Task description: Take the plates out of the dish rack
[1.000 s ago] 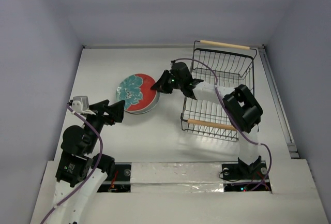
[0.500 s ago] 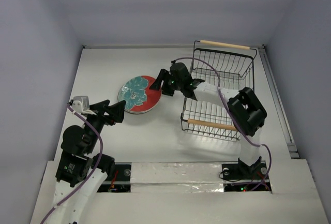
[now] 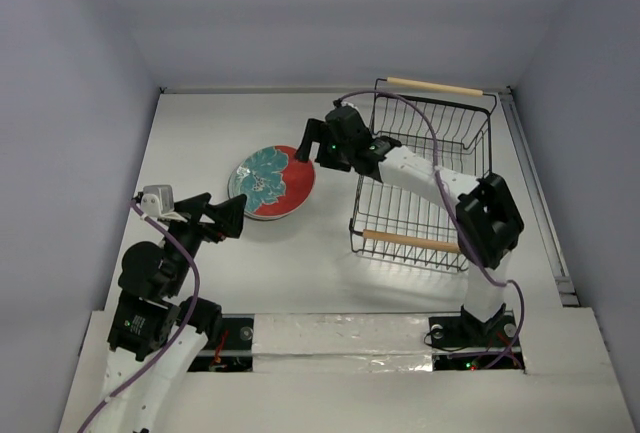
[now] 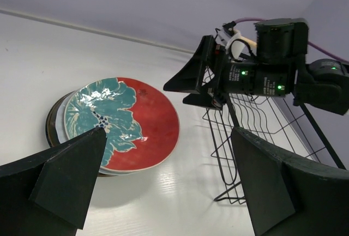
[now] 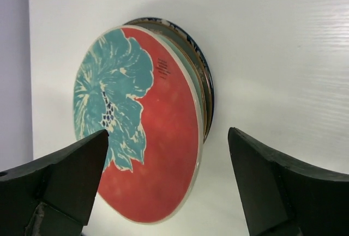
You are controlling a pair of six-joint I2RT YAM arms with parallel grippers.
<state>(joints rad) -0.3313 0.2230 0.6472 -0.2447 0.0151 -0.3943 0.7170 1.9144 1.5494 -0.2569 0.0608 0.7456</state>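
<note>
The red plate [image 3: 272,181] with a teal flower lies flat on top of a stack of plates left of the dish rack [image 3: 432,113]. The rims of the plates [image 5: 206,100] under it show at the stack's edge. My right gripper [image 3: 308,148] is open just beyond the red plate's [image 5: 125,94] rack-side rim, its fingers apart from the plate. The left gripper [image 3: 228,218] is open near the stack's front edge, holding nothing. The black wire rack [image 4: 256,121] shows no plates in it.
The rack's wooden handles [image 3: 408,240] run along its near and far ends. White walls close the table at the back and sides. My right arm [image 3: 420,175] reaches across the rack's left half.
My right gripper let go of the red plate, which settled from a tilt onto the stack. That gripper opened wide and drew back a little. The left gripper opened wider in place.
</note>
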